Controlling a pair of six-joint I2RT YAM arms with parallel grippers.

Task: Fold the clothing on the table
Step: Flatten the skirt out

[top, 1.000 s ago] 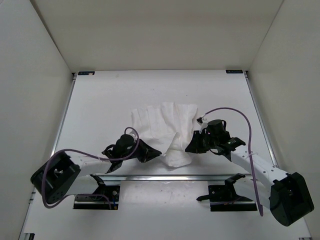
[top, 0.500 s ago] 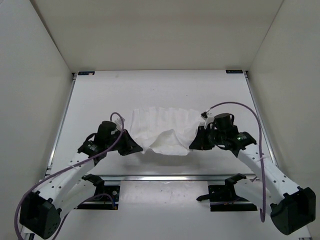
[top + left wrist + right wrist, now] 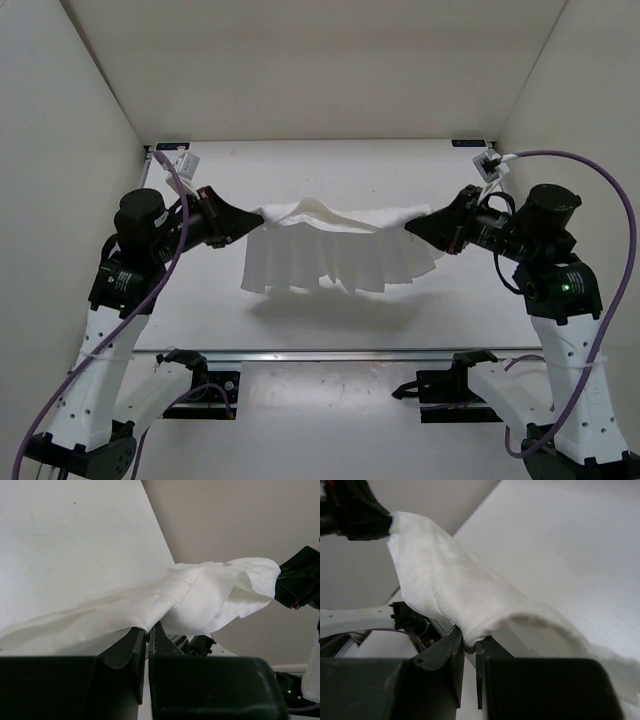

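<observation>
Within the last second the clothing (image 3: pixel 330 255) has been taken off the counter (image 3: pixel 320 170) and spread out in the air. A second ago it lay crumpled on the near half of the counter, with both hands low at its near edge. Half a second ago it was partly raised and still bunched in the middle. Now it is held above the middle of the counter as a wide, pleated curtain, its top edge drawn nearly straight and its lower edge hanging free. A soft shadow (image 3: pixel 330 308) is cast on the counter beneath it, so no part of it appears to rest on the surface. The left hand (image 3: pixel 245 220) is closed on the upper left corner of the cloth, and the right hand (image 3: pixel 425 228) is closed on the upper right corner; in both wrist views the fabric is seen pinched between the closed fingers. The two hands have been moved well apart, towards the counter's left and right sides, and raised. From this it is judged that the garment has been opened and straightened but no fold has yet been made. The cloth would next need to be laid flat on the counter, or doubled over, without either corner being let slip.
</observation>
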